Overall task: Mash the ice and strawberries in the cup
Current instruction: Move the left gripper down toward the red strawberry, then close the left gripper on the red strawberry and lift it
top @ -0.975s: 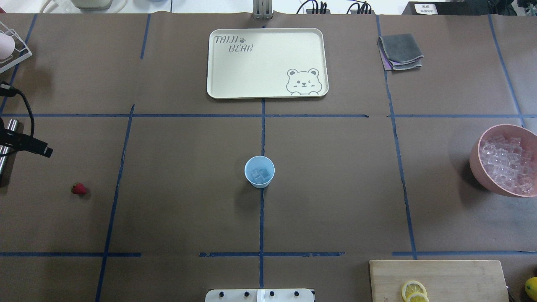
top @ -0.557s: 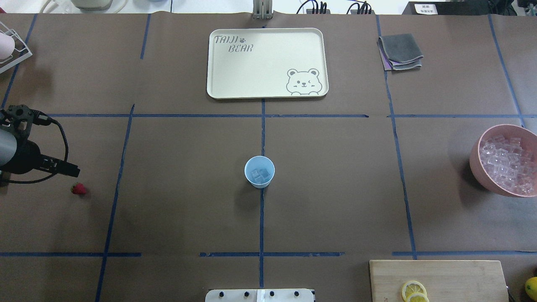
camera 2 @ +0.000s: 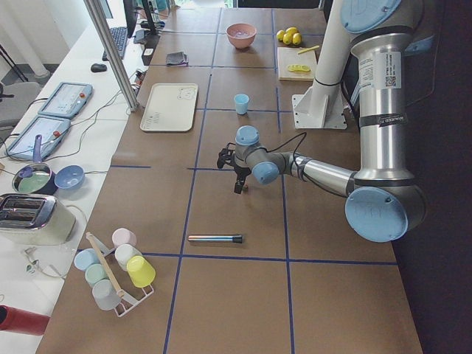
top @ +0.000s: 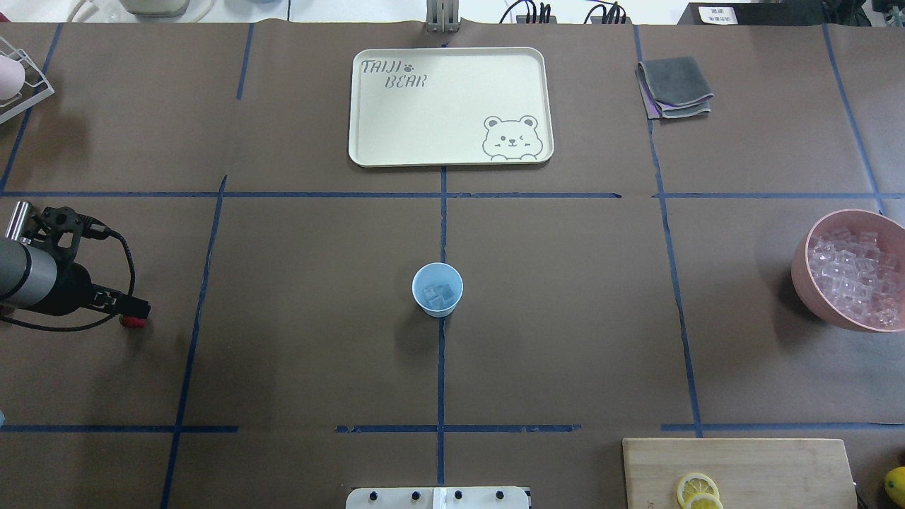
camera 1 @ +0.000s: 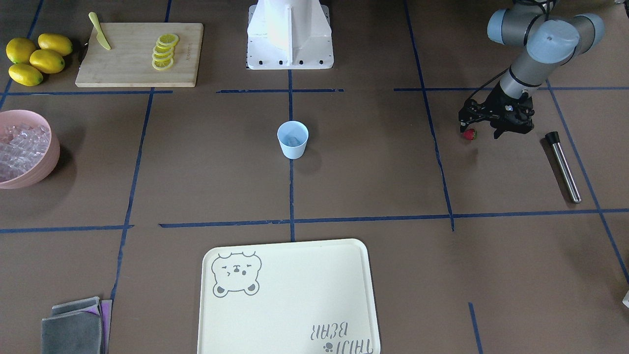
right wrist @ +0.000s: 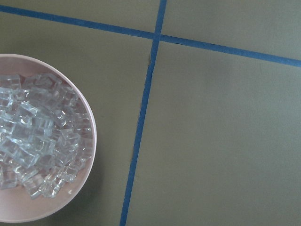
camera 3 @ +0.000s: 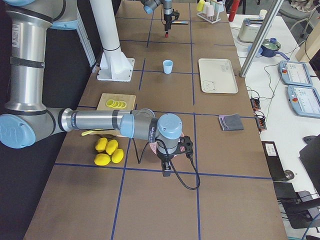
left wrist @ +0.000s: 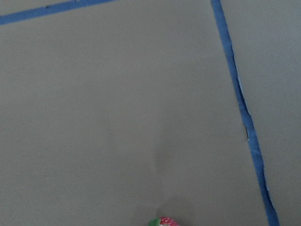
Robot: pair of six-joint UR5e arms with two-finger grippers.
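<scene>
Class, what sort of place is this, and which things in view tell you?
Likely a robotics lab staged as a drink-prep station: industrial robot arm at a table gridded with blue tape, teach pendants on the side bench, lemon slices on a cutting board.

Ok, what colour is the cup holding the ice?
The cup is pale blue, plain, with no pattern; the exterior front-facing view shows it best.

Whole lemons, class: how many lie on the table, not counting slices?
4 lemons, bunched together beside the cutting board on the robot's right side. None looks hidden.
</scene>
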